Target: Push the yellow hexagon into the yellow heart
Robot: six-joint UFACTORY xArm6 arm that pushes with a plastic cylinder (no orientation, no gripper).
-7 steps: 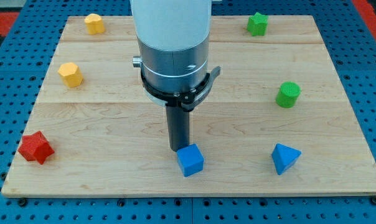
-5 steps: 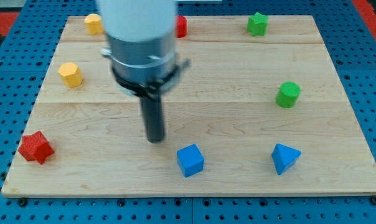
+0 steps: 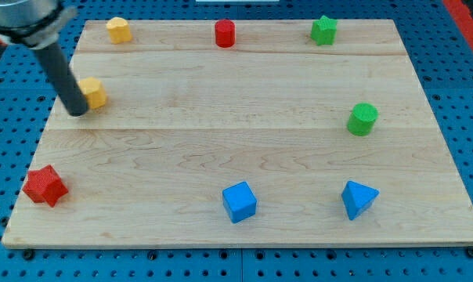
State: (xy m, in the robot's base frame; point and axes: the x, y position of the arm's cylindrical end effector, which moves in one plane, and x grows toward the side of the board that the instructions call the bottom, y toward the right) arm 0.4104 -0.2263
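Observation:
The yellow hexagon lies near the board's left edge, in the upper half. The yellow heart sits above it at the board's top left. My tip touches the board at the hexagon's lower left side, right against it, and the rod slants up toward the view's top left corner, covering the hexagon's left edge.
A red cylinder stands at the top middle, a green star at the top right, a green cylinder at the right. A red star is at the bottom left, a blue cube and a blue triangle along the bottom.
My tip has swept from beside the blue cube up and left across the board to the yellow hexagon's lower left side. The hexagon has shifted slightly right and up; no other block has visibly moved.

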